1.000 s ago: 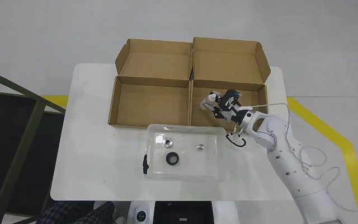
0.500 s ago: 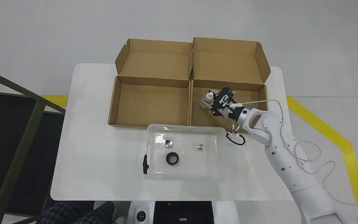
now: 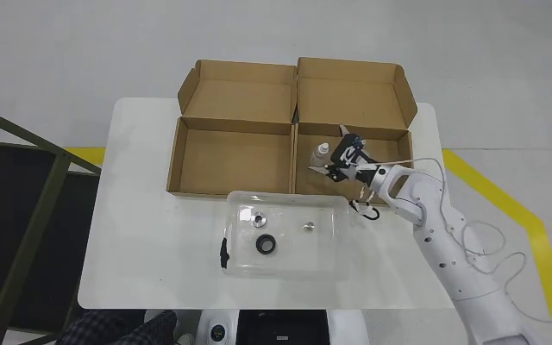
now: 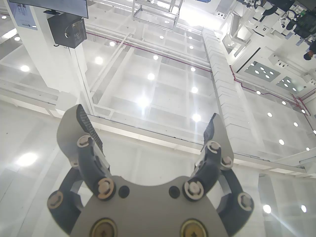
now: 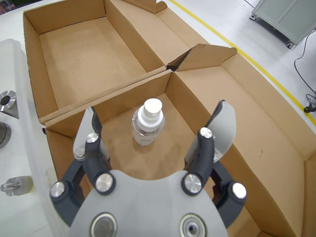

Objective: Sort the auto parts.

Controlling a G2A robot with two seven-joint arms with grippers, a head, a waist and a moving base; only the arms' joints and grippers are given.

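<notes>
A small clear bottle (image 3: 320, 155) (image 5: 147, 122) with a white cap stands upright in the right cardboard box (image 3: 390, 172) (image 5: 259, 129), near its wall toward the left box. My right gripper (image 3: 338, 164) (image 5: 156, 107) hovers open just to the right of the bottle, with nothing between its fingers. A clear plastic tray (image 3: 285, 263) (image 5: 22, 75) in front of the boxes holds a metal block (image 3: 253, 216) (image 5: 7, 101), a black ring (image 3: 266, 246) and a small metal pin (image 3: 309, 227) (image 5: 17, 183). My left gripper (image 4: 146, 111) is open, pointing up at the ceiling.
The left cardboard box (image 3: 228, 161) (image 5: 86, 57) is bare inside. Both boxes have their lids folded back. A small black part (image 3: 223, 253) lies at the tray's left edge. White table (image 3: 147, 216) surrounds the boxes and tray.
My right gripper has let go of the bottle and drawn back a little to the right. The bottle now stands alone in the right box.
</notes>
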